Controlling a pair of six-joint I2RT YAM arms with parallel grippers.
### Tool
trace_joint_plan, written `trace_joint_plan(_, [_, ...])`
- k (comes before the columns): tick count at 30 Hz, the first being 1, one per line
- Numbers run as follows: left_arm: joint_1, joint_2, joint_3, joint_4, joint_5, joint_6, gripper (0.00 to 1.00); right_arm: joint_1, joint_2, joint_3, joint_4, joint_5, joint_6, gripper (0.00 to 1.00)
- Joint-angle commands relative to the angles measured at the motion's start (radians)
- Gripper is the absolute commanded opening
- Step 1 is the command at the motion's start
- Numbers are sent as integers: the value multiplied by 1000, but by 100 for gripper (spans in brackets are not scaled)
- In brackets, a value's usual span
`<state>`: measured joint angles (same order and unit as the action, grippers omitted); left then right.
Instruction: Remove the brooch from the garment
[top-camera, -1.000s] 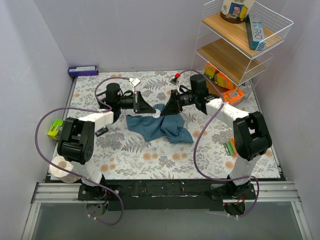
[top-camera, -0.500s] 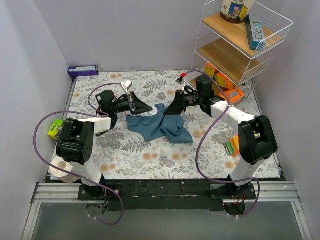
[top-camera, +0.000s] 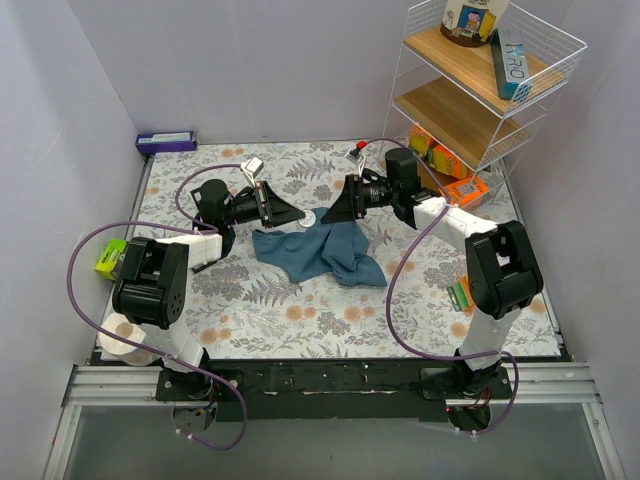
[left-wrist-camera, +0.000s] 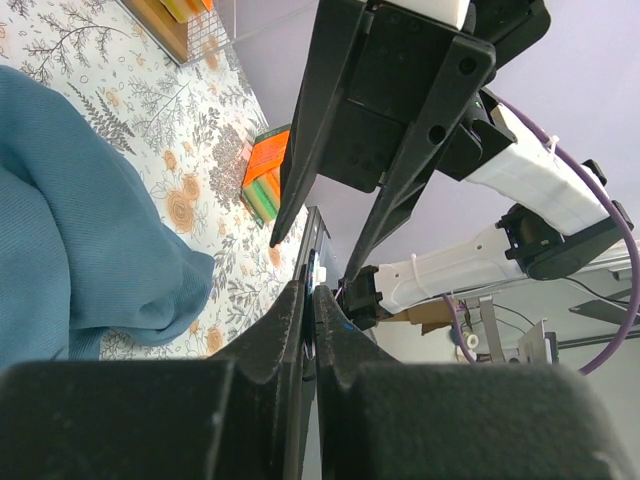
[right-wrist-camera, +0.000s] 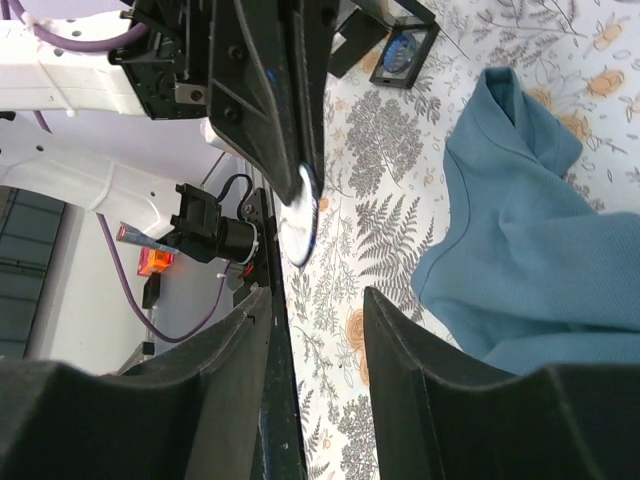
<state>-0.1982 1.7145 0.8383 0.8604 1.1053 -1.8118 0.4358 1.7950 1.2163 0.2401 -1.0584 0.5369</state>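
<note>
Brooch (top-camera: 312, 217) position: off the garment (top-camera: 320, 252), held above the table (top-camera: 300, 320) just past the cloth's far edge. Surroundings: the garment lies crumpled at mid-table, between the two arms. A wire shelf (top-camera: 470, 110) stands at the far right corner, with orange packs (top-camera: 462, 188) at its foot. A purple box (top-camera: 166, 141) lies against the back wall on the left. A green pack (top-camera: 109, 257) and a white roll (top-camera: 125, 337) sit along the left edge, well apart from the cloth. Nothing stands between the two grippers except the brooch itself. The left gripper (top-camera: 298, 214) reaches in from the left with its fingers pressed together on the brooch, which shows in the right wrist view as a white disc (right-wrist-camera: 298, 222) at the fingertips. The right gripper (top-camera: 333, 213) faces it from the right, just beside the brooch. Its fingers (right-wrist-camera: 245, 330) stand apart and hold nothing. The brooch sits near their line, a visible gap away. The garment's upper edge lies below both grippers; neither touches the cloth.
</note>
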Motion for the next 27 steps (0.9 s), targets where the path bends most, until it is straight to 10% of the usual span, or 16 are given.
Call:
trace_joint_plan(1, [0,-27,24,37,-12,2,0,24,23,66,88,-38,32,49])
trace_joint_plan(20, [0,-32,5,78,-12,-24,0,66,72,117,107,-51,32,35])
trace_joint_plan(27, [0,-29,2,78,-18,-17,1,72,76,117,136,-83,23,2])
